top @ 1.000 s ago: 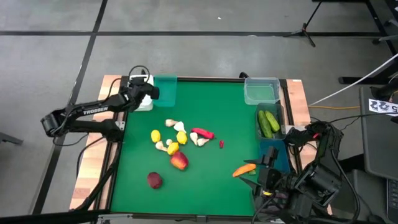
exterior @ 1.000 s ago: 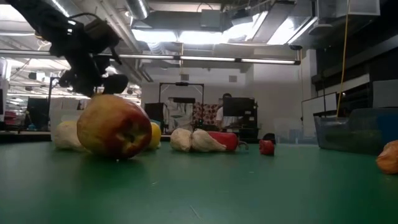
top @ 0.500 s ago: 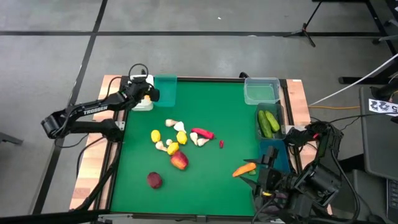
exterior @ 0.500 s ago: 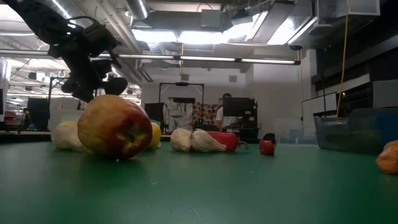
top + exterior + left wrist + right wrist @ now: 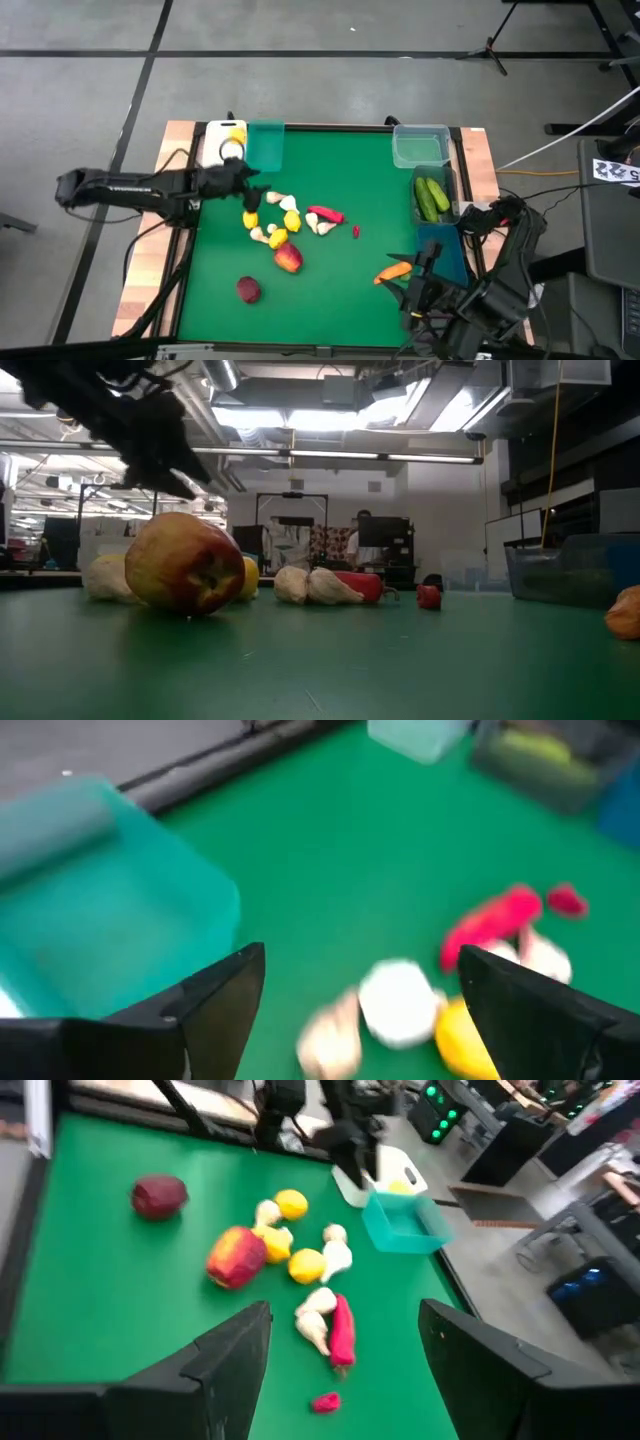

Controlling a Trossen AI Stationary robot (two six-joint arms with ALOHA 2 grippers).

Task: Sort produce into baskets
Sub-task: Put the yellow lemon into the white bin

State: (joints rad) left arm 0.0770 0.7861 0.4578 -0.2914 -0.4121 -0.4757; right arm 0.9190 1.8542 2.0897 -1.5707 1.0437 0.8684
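Observation:
The produce lies in a cluster mid-table: yellow lemons [image 5: 250, 217], white garlic bulbs [image 5: 288, 204], a red chili [image 5: 325, 213], a red apple [image 5: 288, 259] and a dark red round fruit [image 5: 248, 289]. An orange carrot [image 5: 393, 271] lies near the blue bin [image 5: 442, 250]. A lemon [image 5: 235, 135] sits in the white bin [image 5: 215, 145]. Green cucumbers [image 5: 432, 197] lie in the dark grey bin. My left gripper [image 5: 252, 192] is open and empty over the cluster's far left side, above a garlic bulb [image 5: 398, 1002]. My right gripper [image 5: 405, 285] is open and empty by the carrot.
The teal bin [image 5: 265, 145] stands beside the white bin at the far left. The clear bin [image 5: 420, 145] stands at the far right, the dark grey bin [image 5: 447, 200] just nearer. A small red piece [image 5: 356, 231] lies right of the chili. Bare green mat lies near the front.
My left gripper has left the spot over the white bin and gone toward the near edge and the right, to the far left side of the produce cluster. A lemon now shows lying in the white bin.

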